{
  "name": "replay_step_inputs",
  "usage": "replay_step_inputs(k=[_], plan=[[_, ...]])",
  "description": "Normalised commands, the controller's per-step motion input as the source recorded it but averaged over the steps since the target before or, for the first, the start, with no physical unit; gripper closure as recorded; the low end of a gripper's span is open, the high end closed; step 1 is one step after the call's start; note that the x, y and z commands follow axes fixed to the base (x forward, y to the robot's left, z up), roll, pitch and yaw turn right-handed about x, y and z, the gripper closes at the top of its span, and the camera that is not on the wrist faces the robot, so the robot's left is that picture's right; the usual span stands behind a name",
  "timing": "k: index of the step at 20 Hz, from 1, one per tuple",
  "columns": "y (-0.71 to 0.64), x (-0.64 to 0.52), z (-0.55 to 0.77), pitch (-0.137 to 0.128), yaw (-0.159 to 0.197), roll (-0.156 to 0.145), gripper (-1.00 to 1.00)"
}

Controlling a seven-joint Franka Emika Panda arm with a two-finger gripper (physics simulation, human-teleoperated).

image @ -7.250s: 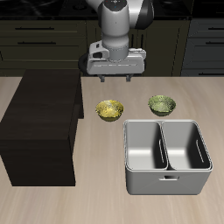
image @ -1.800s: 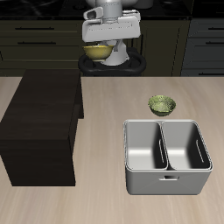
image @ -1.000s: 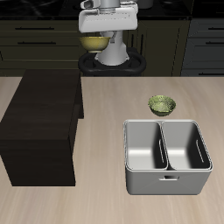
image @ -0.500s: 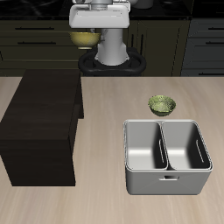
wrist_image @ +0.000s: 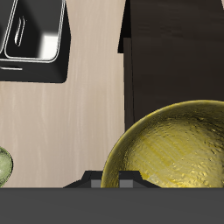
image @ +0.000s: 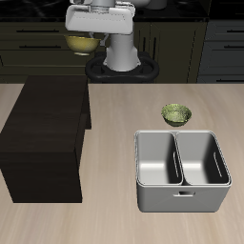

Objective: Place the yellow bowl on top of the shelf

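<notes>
- The table is a pale wood surface, and it carries everything below me.
- The shelf is the biggest thing on it, a dark box with a flat top (its top also shows in my wrist view).
- The grey bin has 2 compartments and sits near the table's front edge, well apart from the shelf.
- My claw hangs high above the table's back, beyond the shelf's far end.
- The yellow bowl is pinched in my claw by its rim, lifted clear of every surface; close up its speckled gold inside shows over the shelf top.
- The olive-green bowl rests on the table just behind the bin.
</notes>
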Motion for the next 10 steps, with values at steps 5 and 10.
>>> replay_step_inputs(k=[5, 10], plan=[[-0.26, 0.29, 0.1, 0.034, -0.001, -0.036, 1.0], [-0.31, 0.26, 0.08, 0.035, -0.017, -0.035, 1.0]])
